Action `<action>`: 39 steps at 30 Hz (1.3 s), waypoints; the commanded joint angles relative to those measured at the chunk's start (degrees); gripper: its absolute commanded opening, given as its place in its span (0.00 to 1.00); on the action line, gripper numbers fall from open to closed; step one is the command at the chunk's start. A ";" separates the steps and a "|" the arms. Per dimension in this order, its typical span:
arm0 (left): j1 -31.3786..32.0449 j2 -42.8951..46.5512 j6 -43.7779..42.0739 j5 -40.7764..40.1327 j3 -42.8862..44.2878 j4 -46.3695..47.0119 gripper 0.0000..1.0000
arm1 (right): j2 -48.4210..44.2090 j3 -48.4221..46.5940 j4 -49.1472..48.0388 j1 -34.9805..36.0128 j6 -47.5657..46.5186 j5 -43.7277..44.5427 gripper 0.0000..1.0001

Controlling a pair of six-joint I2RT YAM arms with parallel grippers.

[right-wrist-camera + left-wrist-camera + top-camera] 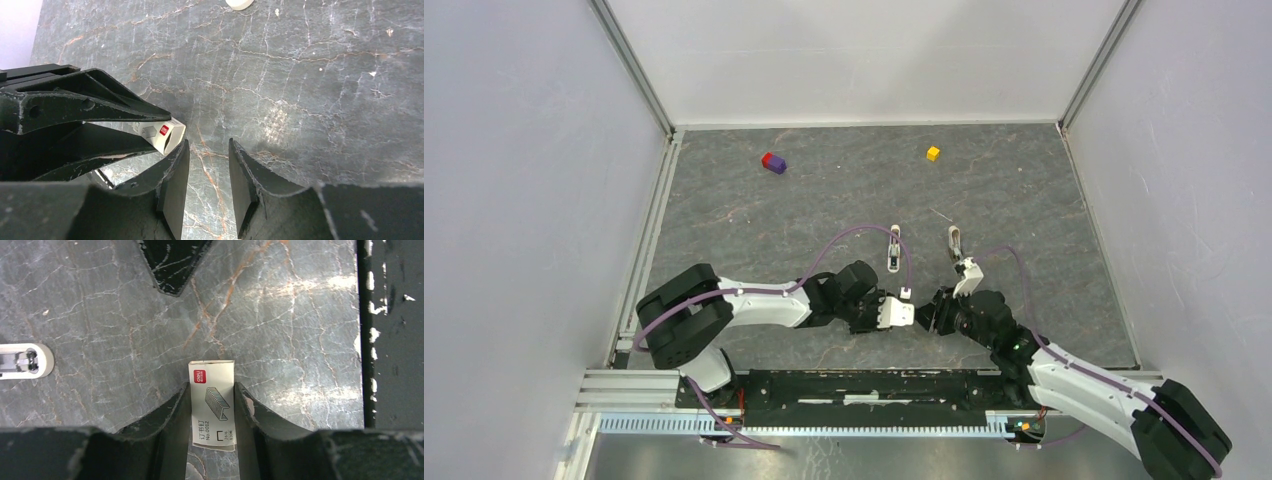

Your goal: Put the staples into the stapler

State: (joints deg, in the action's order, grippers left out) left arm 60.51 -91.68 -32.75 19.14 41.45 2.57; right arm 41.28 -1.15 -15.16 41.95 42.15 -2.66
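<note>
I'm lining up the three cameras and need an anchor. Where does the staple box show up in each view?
Top external: the staple box is low centre, hidden under the left claw.
Left wrist: lower centre, label facing up, clamped in the same claw.
Right wrist: left of centre, seen end-on with its red logo showing.
Shared landmark: the left claw gripping the box.

Dark grey marbled table [824,200], and there's the white mini stapler [894,250] lying flat on it, near the middle. Just right of the stapler sits a small greyish piece [955,242], too small to identify. Well beyond the stapler, to the left, a red-and-purple block [774,162]. Beyond it to the right, a yellow cube [933,153].
</note>
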 commanded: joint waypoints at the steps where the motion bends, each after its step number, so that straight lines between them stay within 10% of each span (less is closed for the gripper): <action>1: 0.23 1.75 3.35 -2.27 -1.15 4.37 0.40 | 1.52 3.48 -6.45 -0.05 -0.61 -1.43 0.42; 39: -0.06 21.63 8.76 -5.54 -12.81 18.61 0.42 | 12.36 7.42 -31.77 -1.86 7.85 -13.80 0.48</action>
State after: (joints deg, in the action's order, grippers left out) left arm 60.49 -71.55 -25.45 12.60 28.95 17.67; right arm 52.75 -1.10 -43.29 40.38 49.47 -16.10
